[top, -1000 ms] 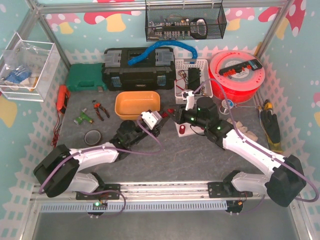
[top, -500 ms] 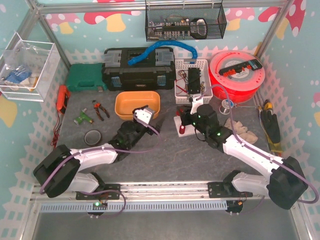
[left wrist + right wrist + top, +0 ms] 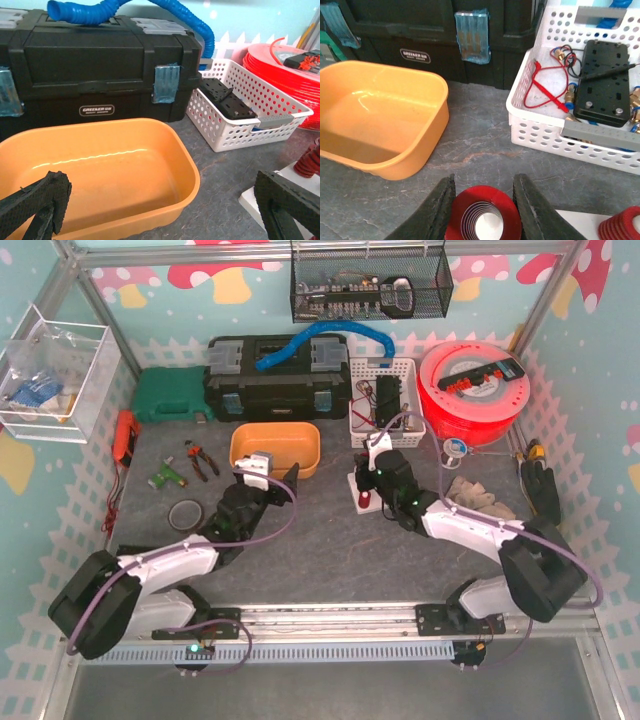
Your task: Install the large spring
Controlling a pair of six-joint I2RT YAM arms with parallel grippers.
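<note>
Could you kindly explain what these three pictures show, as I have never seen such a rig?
A robot's left arm and right arm are bolted to a grey table. One picture looks down from above; the other two come from cameras on each wrist. On the table lie an orange plastic tub, a black toolbox, a white perforated basket and a red spool. The left gripper is open and empty near the tub. The right gripper is closed on the large red coil spring.

Left pincer (image 3: 284, 482) withdrawn leftward; right pincer (image 3: 483, 192) advanced with large spring (image 3: 482, 220)
</note>
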